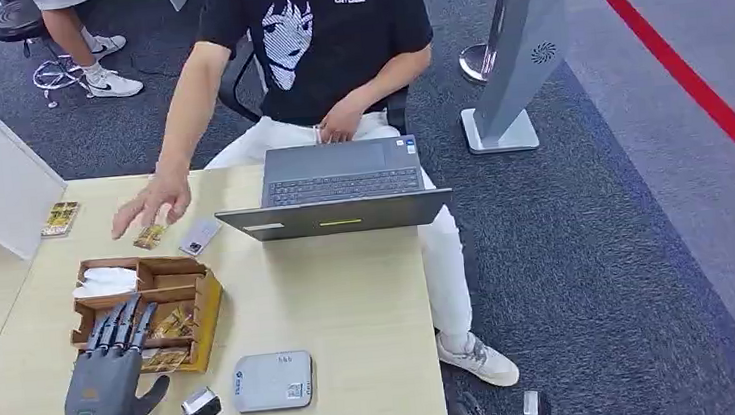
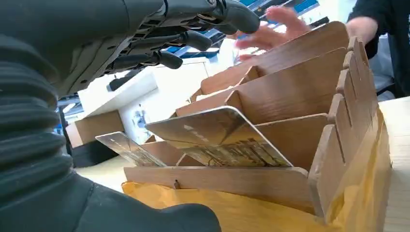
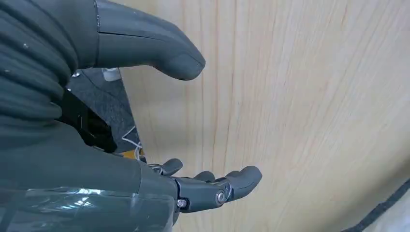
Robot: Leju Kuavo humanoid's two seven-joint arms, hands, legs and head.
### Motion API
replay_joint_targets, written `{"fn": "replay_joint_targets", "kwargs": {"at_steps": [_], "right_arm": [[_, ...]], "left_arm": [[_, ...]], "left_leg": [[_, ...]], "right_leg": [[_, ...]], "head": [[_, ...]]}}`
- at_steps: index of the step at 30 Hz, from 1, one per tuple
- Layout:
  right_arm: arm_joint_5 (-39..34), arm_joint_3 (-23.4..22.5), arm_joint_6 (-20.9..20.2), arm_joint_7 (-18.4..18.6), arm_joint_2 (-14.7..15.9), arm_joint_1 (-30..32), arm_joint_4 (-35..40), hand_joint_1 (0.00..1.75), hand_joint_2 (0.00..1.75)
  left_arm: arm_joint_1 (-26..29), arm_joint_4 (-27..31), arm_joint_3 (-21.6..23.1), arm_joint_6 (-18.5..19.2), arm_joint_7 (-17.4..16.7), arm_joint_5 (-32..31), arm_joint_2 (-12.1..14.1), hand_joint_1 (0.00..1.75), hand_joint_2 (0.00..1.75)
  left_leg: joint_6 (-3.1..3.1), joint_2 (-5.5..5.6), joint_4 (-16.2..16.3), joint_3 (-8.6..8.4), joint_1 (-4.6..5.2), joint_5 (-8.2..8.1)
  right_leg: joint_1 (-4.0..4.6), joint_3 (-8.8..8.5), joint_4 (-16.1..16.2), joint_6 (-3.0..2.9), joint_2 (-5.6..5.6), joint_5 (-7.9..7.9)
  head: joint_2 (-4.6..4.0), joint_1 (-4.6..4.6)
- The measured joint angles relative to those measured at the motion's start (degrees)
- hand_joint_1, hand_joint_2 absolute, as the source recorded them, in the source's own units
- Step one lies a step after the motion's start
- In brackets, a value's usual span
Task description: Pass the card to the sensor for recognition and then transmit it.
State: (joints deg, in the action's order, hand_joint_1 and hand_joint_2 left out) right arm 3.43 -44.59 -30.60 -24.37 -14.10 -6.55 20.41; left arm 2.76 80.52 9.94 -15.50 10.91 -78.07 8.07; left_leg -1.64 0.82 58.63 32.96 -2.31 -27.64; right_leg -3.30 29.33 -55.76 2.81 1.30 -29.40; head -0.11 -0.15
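Left robot hand: empty, fingers spread above the wooden rack.
Card: thin, stiff, slippery; pinch its raised edge.
Right robot hand: wide, empty.

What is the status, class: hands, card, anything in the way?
Left hand open over wooden card rack, holding nothing. Right hand open, empty. Cards in rack. Person's hand hovers beyond the rack.

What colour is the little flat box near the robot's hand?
Light grey sensor box, clearest in the head view.
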Motion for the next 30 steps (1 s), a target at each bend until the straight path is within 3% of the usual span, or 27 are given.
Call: {"fn": "replay_joint_targets", "kwargs": {"at_steps": [6, 7, 30], "right_arm": [[0.00, 0.11, 0.02, -0.04, 0.00, -0.01, -0.02, 0.00, 1.75], [-0.02, 0.13, 0.02, -0.04, 0.00, -0.01, -0.02, 0.00, 1.75], [-0.33, 0.33, 0.07, -0.15, 0.00, -0.04, -0.17, 0.00, 1.75]], "left_arm": [[0.00, 0.00, 0.00, -0.26, 0.55, -0.02, -0.09, 0.00, 1.75], [0.00, 0.00, 0.00, -0.35, 0.61, -0.04, -0.11, 1.75, 1.75], [0.21, 0.39, 0.02, -0.39, 1.14, 1.27, 0.00, 1.75, 1.75]], "left_leg": [[0.00, 0.00, 0.00, 0.00, 0.00, 0.00], [0.00, 0.00, 0.00, 0.00, 0.00, 0.00], [0.00, 0.00, 0.00, 0.00, 0.00, 0.00]], "right_leg": [[0.00, 0.00, 0.00, 0.00, 0.00, 0.00], [0.00, 0.00, 0.00, 0.00, 0.00, 0.00], [0.00, 0.00, 0.00, 0.00, 0.00, 0.00]], "head": [[0.00, 0.00], [0.00, 0.00], [0.00, 0.00]]}}
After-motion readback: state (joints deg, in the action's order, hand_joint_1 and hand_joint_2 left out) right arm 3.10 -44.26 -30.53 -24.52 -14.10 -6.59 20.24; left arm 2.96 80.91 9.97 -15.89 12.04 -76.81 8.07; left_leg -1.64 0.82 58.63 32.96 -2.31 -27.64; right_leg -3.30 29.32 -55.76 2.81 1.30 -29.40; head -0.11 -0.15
